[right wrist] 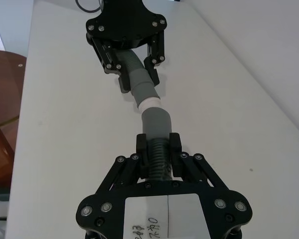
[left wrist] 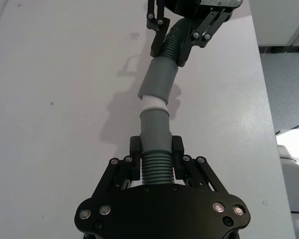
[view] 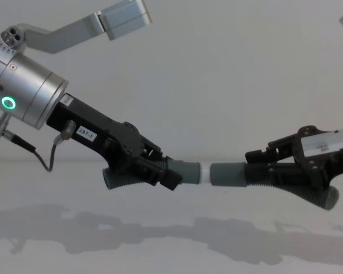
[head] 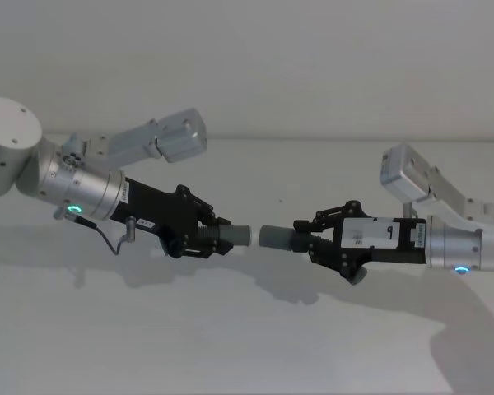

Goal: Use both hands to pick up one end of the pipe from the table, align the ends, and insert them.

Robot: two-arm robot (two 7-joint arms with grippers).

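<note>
While both arms hover above the white bench [head: 230, 346], each tool pinches one ribbed hose piece just behind its smooth cuff. The left tool [head: 216, 239] reaches in from the left, fingers pressed onto the ribs of the left hose piece [view: 126, 178], whose cuff [view: 186, 172] carries a short white tip [view: 203, 173]. The right tool [head: 306, 240] comes in from the right, clamped the same way on the right hose piece [view: 308, 194], its cuff [view: 227, 173] pointing at the other. In the chest view the white tip meets the mouth of the right cuff, both pieces lifted off the bench. In the left wrist view the cuffs sit at a slight angle, not quite in line.
</note>
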